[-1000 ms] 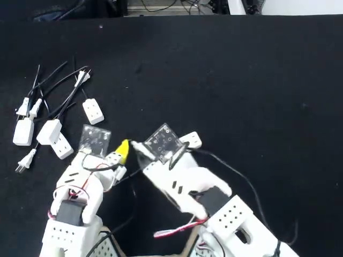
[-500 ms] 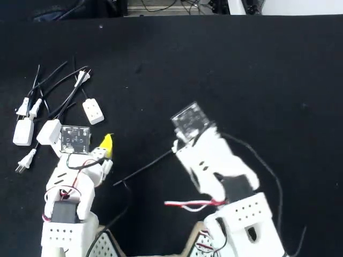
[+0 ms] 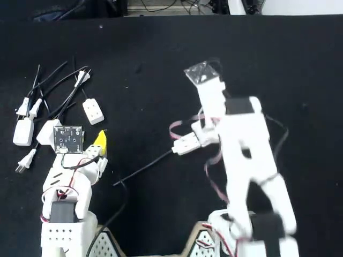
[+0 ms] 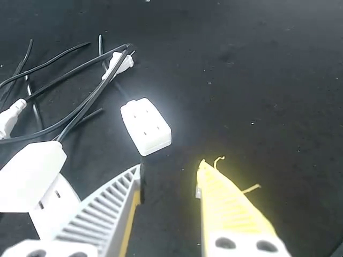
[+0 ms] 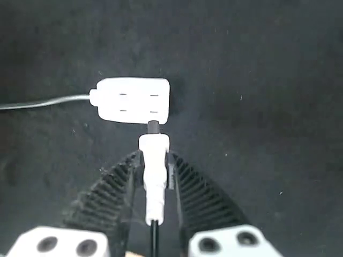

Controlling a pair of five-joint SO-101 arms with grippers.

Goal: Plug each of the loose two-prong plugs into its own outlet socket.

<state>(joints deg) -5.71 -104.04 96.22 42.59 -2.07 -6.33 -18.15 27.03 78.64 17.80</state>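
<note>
My right gripper [image 5: 154, 158] is shut on a white two-prong plug [image 5: 154, 179] with a black cord. The plug's tip is above the edge of a white outlet socket [image 5: 134, 99], which lies on the black table. In the high view that socket [image 3: 186, 143] lies at mid-table under the raised right arm [image 3: 236, 139], its cord [image 3: 144, 168] running toward the near left. My left gripper [image 4: 170, 167] is open with nothing in it. Its tips point at another white socket [image 4: 146, 126] just beyond them. The yellow finger [image 3: 100, 140] lies near that socket [image 3: 92, 111].
At the far left lies a tangle of black cords with loose white plugs [image 3: 27, 107], [image 3: 81, 77], [image 3: 24, 160] and white socket blocks [image 3: 23, 131], [image 3: 49, 130]. The black table [image 3: 278, 64] is bare at the back and right.
The right arm has risen and swung to the right and away, its gripper staying by the mid-table socket. The left gripper has drawn back to the left, toward the socket near the pile.
</note>
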